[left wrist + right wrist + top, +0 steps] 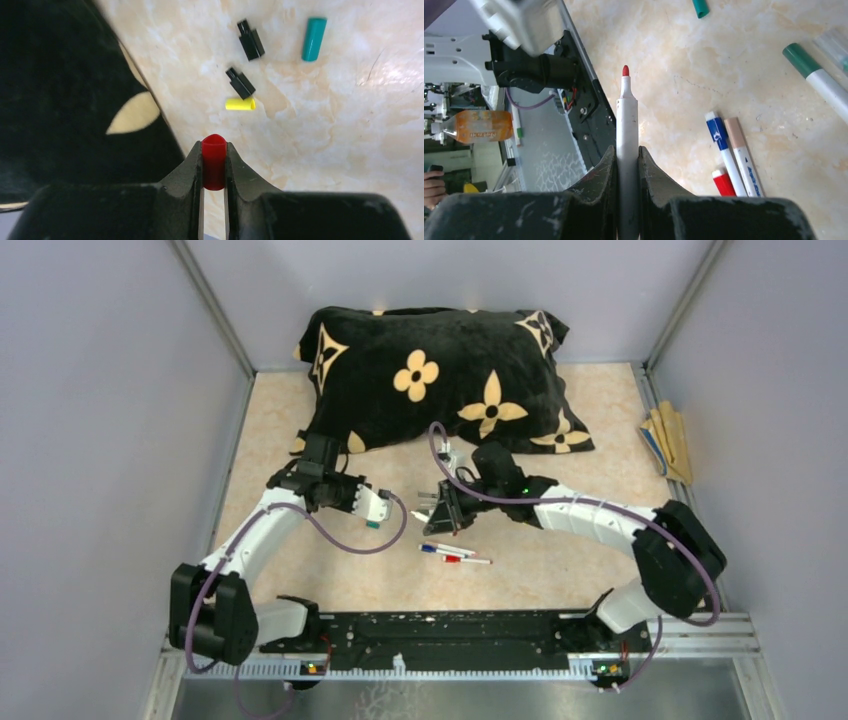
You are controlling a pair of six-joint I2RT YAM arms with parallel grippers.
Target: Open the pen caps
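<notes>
Across the marbled worktop, in front of the black flowered pillow, one uncapping looked finished, judging by the two parts held well apart. The right claw was pressed onto the grey barrel of a red-tipped pen, whose bare nib pointed out beyond the fingertips. The left claw pinched what was likely its mate, a red cap, with the rounded end poking past the pads.

The next move probably called for releasing that cap onto the worktop ahead of the left claw, laying the pen down, then reaching for a capped one. A blue-capped pen and a red-capped pen lay just right of the right claw. Ahead of the left claw lay loose caps: a teal cap, two black caps and a yellow cap.
</notes>
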